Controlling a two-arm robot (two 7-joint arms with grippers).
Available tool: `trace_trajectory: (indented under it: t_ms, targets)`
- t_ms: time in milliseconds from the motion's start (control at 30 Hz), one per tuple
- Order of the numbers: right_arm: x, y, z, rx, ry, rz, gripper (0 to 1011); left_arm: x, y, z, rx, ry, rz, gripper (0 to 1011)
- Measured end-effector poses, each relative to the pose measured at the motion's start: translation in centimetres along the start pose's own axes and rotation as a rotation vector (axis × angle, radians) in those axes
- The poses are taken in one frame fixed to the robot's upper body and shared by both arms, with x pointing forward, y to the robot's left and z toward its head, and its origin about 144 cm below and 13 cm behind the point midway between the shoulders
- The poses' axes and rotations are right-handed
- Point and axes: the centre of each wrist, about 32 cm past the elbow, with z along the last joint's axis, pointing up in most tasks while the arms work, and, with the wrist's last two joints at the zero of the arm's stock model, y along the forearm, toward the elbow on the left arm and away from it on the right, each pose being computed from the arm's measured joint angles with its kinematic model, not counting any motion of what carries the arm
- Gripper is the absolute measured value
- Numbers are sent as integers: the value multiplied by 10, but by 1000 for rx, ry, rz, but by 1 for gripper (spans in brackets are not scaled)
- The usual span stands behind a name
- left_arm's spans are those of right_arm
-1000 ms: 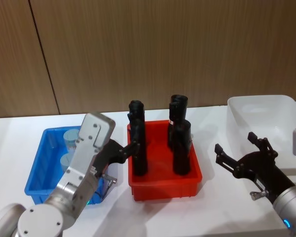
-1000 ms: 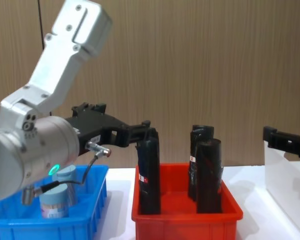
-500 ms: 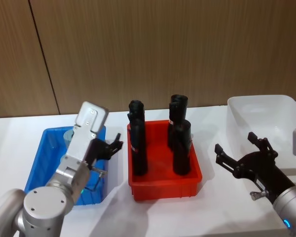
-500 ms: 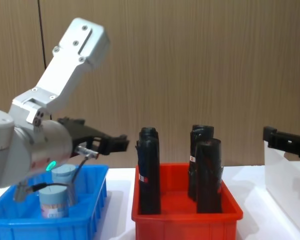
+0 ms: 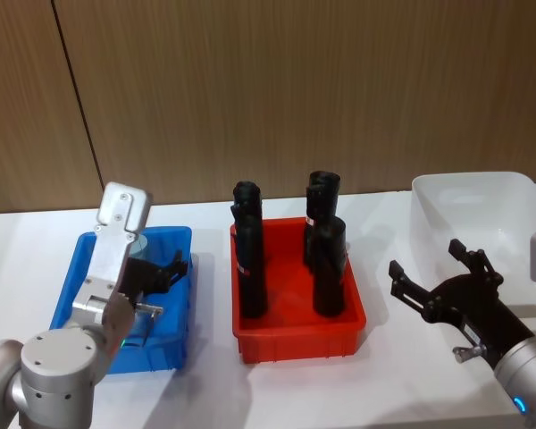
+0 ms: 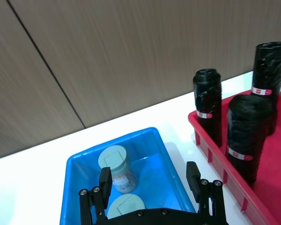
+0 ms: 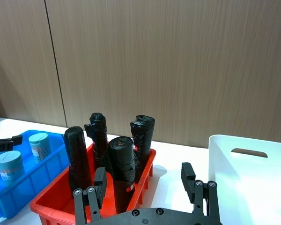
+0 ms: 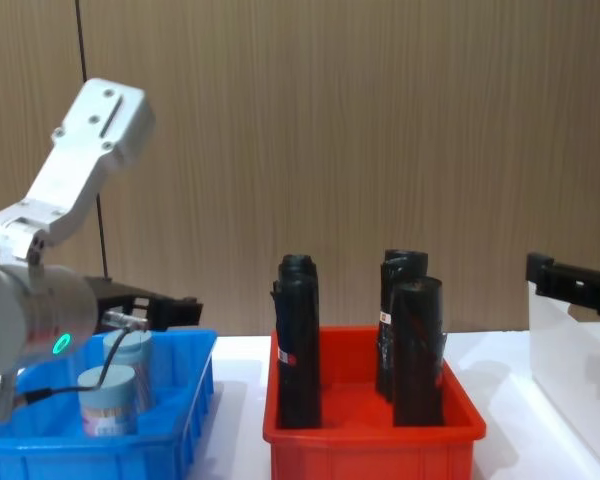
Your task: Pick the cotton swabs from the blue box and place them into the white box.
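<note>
Blue box (image 5: 152,362) at the table's left holds two jars of cotton swabs (image 6: 116,165); white box (image 5: 469,181) stands far right. Left gripper (image 6: 149,177) hovers open above the blue box and should probably centre over one lid, then descend straight. Right gripper (image 5: 426,259) waits open by the white box. Both jars sit below, untouched, nearer one of the left fingers (image 6: 104,177).

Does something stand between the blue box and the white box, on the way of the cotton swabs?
Yes: the red bin holding tall black rolls stands between the blue box and the white box.
</note>
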Motion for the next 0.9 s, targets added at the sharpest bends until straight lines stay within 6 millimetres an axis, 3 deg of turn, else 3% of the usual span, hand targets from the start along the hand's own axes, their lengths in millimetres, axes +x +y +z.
trace_trajectory:
  t_ms: [900]
  targets:
    - [0,0,0,0,0,0,1001,27,-15,-22,86,201,-35,1004]
